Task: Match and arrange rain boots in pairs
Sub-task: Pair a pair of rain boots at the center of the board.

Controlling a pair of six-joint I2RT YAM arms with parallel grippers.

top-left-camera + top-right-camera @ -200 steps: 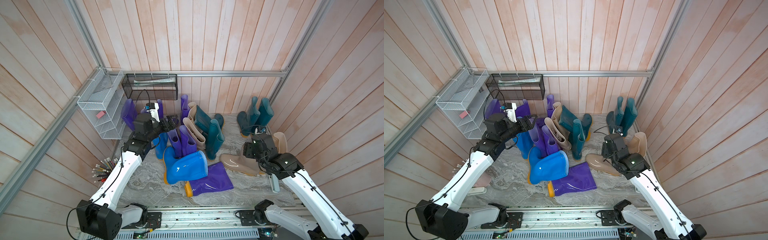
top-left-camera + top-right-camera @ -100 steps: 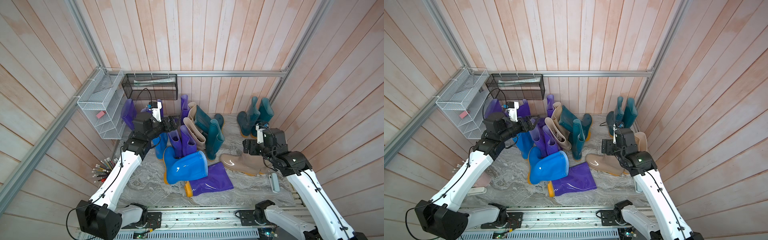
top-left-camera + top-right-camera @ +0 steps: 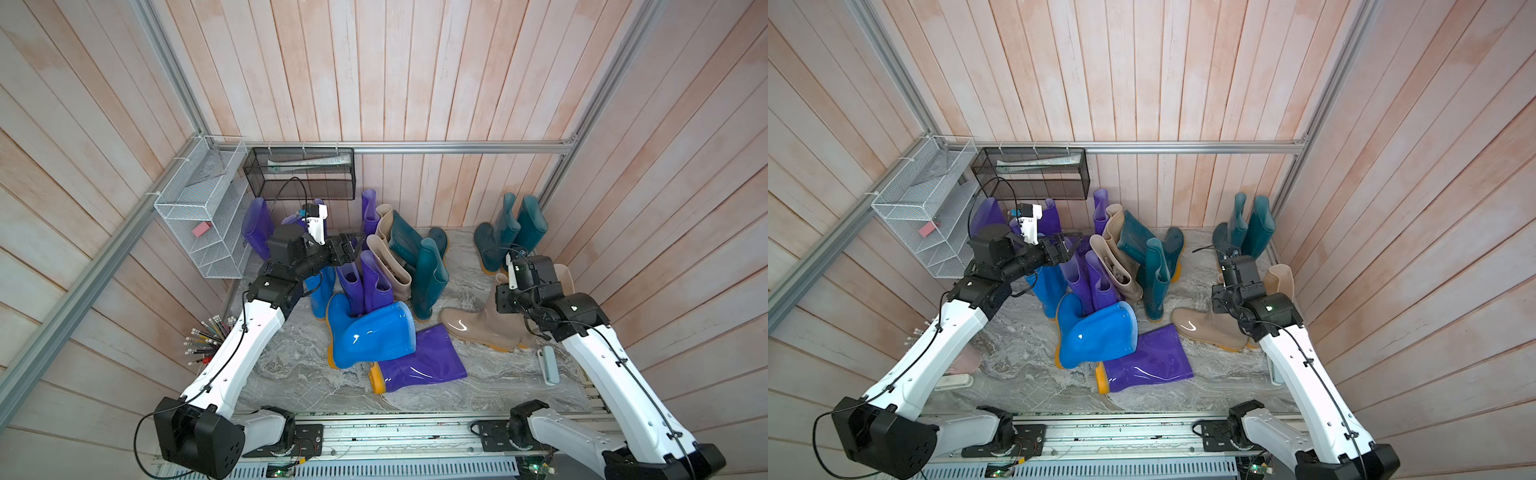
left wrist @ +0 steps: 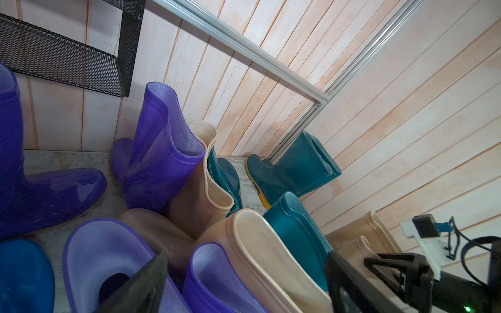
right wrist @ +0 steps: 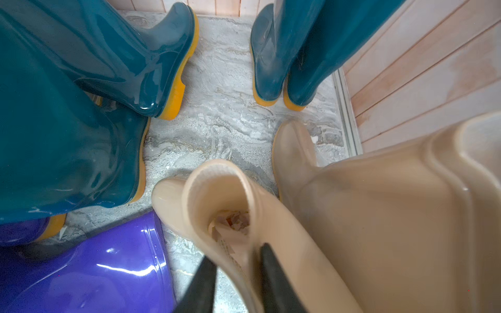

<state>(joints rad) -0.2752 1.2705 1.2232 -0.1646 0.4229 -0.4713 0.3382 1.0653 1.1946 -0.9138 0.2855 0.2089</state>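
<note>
right wrist: right hand [image 5: 237,253] now pinching beige boot [image 5: 276,225] cuff; left hand [image 3: 348,250] stays open.

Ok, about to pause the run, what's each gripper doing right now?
Left gripper: open, holding nothing.
Right gripper: closed on the rim of the beige boot.

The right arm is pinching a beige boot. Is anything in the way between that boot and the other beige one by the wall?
Nothing visible. The right gripper grips the cuff of the beige boot, and its beige partner stands close beside it by the side wall. The lying purple boot is on the opposite side.
</note>
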